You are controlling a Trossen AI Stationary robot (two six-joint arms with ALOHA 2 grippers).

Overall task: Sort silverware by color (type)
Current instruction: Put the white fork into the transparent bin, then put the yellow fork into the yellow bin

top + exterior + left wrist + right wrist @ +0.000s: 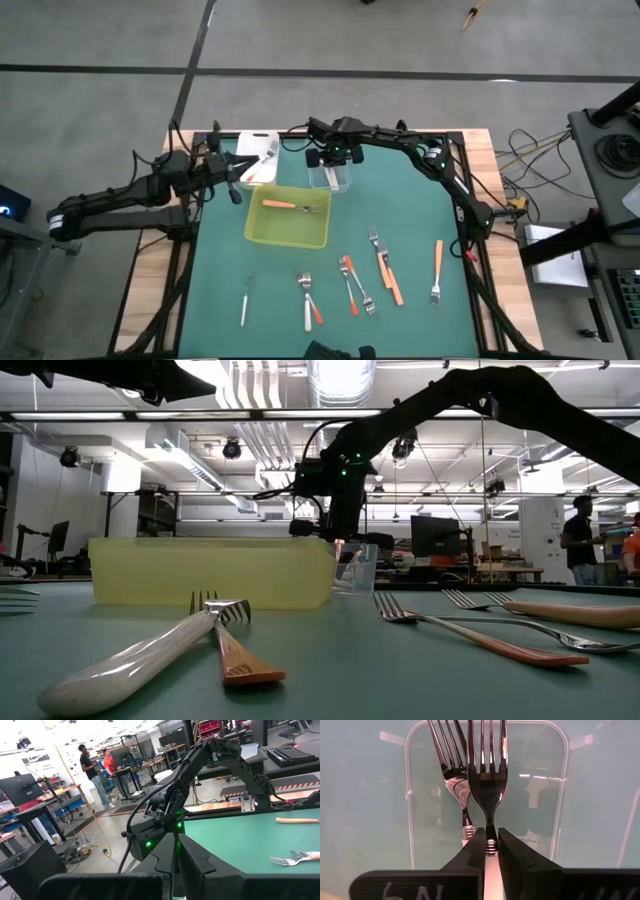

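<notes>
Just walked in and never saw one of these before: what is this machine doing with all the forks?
It is sorting cutlery. The right gripper is shut on a silver fork, held over a clear tub where another fork already lies. The left gripper, shut and empty, waits beside the white tub. One orange-handled fork lies in the yellow-green tray; more utensils still lie on the green mat.

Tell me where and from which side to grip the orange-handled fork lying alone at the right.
Grip the lone fork at the middle of its orange handle, coming straight down from above. It lies flat, clear of the others, leaving room to close across its narrow width.
</notes>
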